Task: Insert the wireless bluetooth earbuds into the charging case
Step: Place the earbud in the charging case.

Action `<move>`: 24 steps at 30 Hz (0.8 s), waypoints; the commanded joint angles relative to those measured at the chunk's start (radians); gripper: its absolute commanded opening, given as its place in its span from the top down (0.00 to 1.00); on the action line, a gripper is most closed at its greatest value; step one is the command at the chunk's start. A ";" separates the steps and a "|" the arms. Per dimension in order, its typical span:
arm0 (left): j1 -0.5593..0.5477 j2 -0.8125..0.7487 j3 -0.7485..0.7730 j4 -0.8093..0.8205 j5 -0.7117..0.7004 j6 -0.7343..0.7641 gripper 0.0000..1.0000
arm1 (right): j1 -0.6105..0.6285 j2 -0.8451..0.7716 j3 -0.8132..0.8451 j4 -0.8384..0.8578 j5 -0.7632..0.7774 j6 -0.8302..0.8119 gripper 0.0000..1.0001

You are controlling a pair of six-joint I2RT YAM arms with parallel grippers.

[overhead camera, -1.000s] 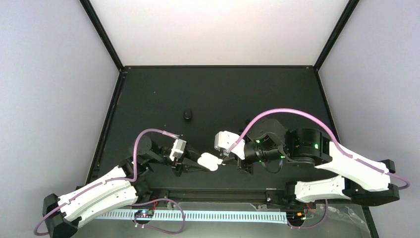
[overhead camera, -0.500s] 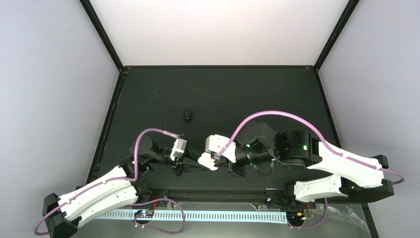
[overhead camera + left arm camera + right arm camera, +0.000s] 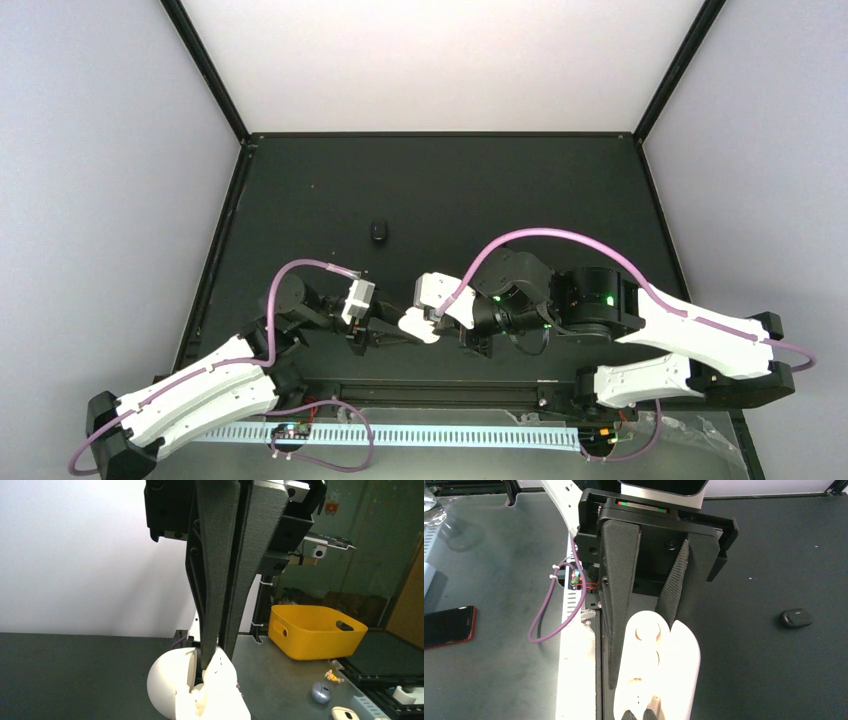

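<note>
The white charging case (image 3: 421, 325) is open and held up near the table's front edge. My left gripper (image 3: 393, 331) is shut on its rim, as the left wrist view shows (image 3: 216, 662), with the case (image 3: 170, 685) hanging open below the tips. My right gripper (image 3: 441, 318) is at the case from the right. In the right wrist view its jaws (image 3: 646, 627) stand narrow around the upper part of the case (image 3: 674, 675). The lower socket shows bare gold contacts. No black earbuds can be made out.
A small black oval object (image 3: 378, 231) lies on the mat behind the arms and also shows in the right wrist view (image 3: 796, 617). A red-edged phone (image 3: 446, 625) and a yellow bin (image 3: 315, 630) lie off the table. A white cable rail (image 3: 400, 436) runs along the front.
My right arm has moved left, bringing its gripper from beside the case onto it. The left gripper and the case have stayed put.
</note>
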 commanded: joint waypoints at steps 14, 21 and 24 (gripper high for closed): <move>-0.003 -0.033 0.042 0.078 -0.031 -0.033 0.98 | 0.015 0.012 -0.020 0.025 0.040 0.039 0.99; -0.003 -0.033 0.038 0.117 -0.030 -0.059 0.99 | 0.018 0.009 -0.035 0.041 0.073 0.059 0.99; -0.002 -0.033 0.034 0.149 -0.035 -0.072 0.98 | 0.018 0.012 -0.030 0.032 0.064 0.065 0.99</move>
